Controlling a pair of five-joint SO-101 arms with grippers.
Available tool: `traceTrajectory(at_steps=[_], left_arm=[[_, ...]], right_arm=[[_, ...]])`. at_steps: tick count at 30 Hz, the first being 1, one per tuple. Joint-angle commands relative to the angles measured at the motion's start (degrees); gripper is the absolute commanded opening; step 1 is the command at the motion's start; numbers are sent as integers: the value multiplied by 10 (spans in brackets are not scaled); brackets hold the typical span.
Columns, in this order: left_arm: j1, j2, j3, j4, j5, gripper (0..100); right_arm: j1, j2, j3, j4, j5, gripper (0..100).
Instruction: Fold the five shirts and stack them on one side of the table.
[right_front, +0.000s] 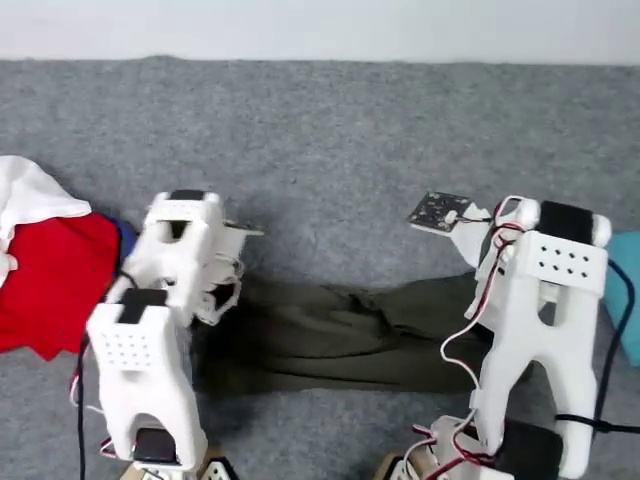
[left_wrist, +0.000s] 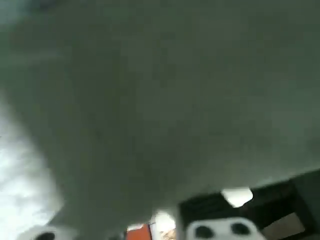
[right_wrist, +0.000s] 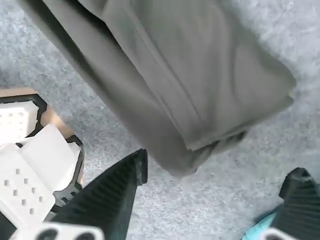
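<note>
At 9 o'clock in the high view, a crumpled white cotton shirt (right_front: 30, 200) lies at the edge of the grey carpet-covered bench (right_front: 320, 140), overlapping the far corner of a flat red shirt (right_front: 50, 285). A sliver of dark blue cloth (right_front: 126, 238) peeks out at the red shirt's 3 o'clock side. Next comes the white plastic left arm (right_front: 150, 350), rising from 7 o'clock. The left gripper (right_front: 220, 293) is lowered onto the 9 o'clock end of a long, rumpled olive-green shirt (right_front: 330, 335). Whether that gripper is spread or pinching the cloth cannot be told, as its own wrist view is pressed close against blurred greenish fabric (left_wrist: 150, 100). The olive-green shirt stretches across the bench just below centre, from one arm to the other, with creases bunched near its middle. The white right arm (right_front: 545, 290) stands at 4 o'clock over the shirt's other end, with red and white wires looped along it. In the right wrist view the right gripper (right_wrist: 220, 165) is spread wide. Its black ribbed fingers (right_wrist: 107, 200) stand well apart over bare bench, just beside the folded corner of the olive-green shirt (right_wrist: 200, 75) and not touching it. At 3 o'clock, a light teal shirt (right_front: 625, 290) lies at the bench's edge, near the right arm.
</note>
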Motion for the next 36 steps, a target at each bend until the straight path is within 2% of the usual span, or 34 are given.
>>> traceTrajectory(at_steps=[1,5,12,17,20,24,27,32,36], left_arm=[[82,13,-18,3,5,12],[104,2,-29,-10,6,13],[18,-41,-108,12,79,13],[-17,-148,-100,13,78,14],[-7,-222,-66,13,42,15],[35,-300,-2,13,-4,16],[89,-338,38,13,-13,16],[244,-341,46,12,13,16],[357,-309,-36,13,46,16]], right_arm=[[35,-17,-3,21,2,415],[106,-17,-3,10,4,415],[252,-17,-3,-56,5,415],[294,-17,-4,-65,29,415],[305,-17,-4,-65,38,415],[310,-17,-4,-67,38,415],[311,-17,-4,-67,37,415],[330,-17,-4,-66,38,415],[378,-17,2,-66,82,415]])
